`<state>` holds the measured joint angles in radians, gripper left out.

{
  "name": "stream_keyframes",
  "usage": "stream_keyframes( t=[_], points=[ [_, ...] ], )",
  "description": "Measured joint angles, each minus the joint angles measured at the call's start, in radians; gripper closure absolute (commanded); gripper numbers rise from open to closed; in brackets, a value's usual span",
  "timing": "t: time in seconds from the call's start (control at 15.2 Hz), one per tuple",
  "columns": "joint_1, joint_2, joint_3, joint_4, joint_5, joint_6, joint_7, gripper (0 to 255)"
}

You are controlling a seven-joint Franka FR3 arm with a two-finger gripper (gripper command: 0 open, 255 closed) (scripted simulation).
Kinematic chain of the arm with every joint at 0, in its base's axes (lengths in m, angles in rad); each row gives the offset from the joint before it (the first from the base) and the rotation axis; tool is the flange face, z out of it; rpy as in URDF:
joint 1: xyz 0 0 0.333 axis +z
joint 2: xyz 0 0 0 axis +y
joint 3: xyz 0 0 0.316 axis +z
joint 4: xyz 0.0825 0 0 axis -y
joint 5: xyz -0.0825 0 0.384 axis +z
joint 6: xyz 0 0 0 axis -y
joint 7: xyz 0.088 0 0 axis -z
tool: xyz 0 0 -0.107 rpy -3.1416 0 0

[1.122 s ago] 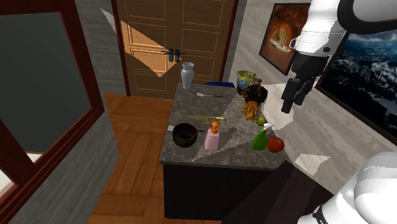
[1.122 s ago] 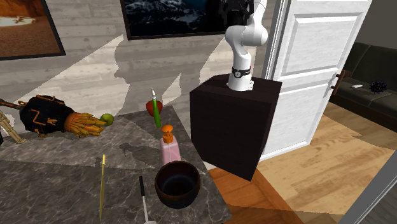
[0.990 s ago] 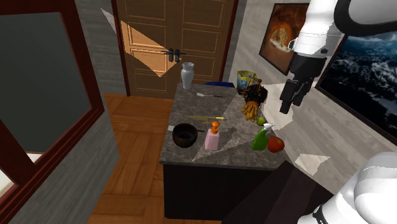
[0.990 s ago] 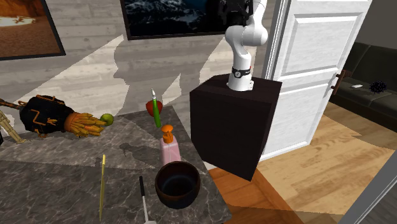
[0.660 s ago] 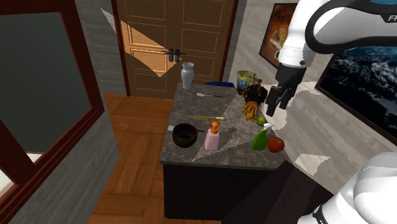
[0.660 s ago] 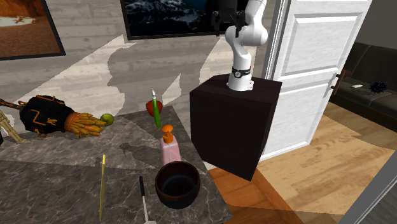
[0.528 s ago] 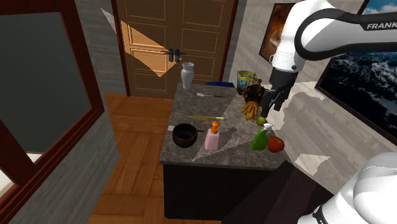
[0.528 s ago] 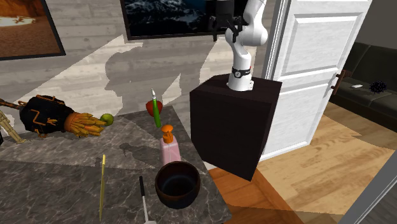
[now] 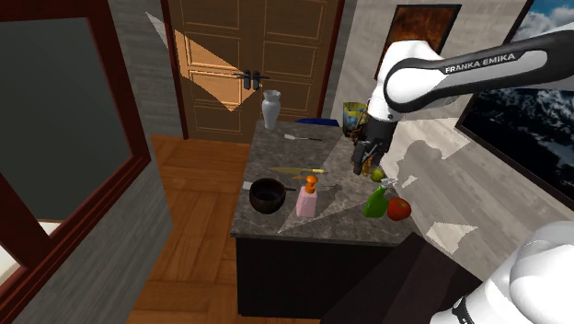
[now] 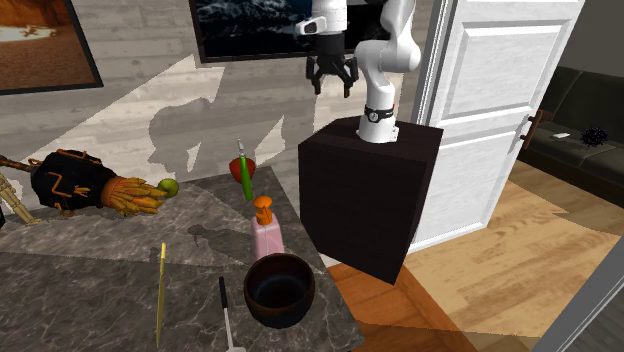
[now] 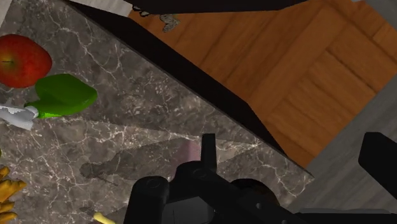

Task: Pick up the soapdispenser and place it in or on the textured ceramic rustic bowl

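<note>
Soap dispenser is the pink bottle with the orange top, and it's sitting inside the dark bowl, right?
Not inside. The pink soap dispenser with the orange top stands on the counter beside the dark bowl, as the second exterior view shows.

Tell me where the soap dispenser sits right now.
In the shoulder view the pink soap dispenser stands on the stone counter, just right of the dark bowl and left of the green bottle.
</note>
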<state>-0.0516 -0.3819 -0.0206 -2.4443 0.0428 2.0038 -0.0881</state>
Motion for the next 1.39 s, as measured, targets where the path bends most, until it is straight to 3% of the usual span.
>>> stream_keyframes(
  t=[0.53,0.99,1.39],
  points=[
    [-0.015,0.303,-0.041,0.100,0.036,0.222,-0.074,0],
    [-0.030,0.562,-0.049,0.259,0.097,0.335,-0.136,0],
    [-0.057,0.808,-0.038,0.460,0.148,0.392,-0.181,0]
  ],
)
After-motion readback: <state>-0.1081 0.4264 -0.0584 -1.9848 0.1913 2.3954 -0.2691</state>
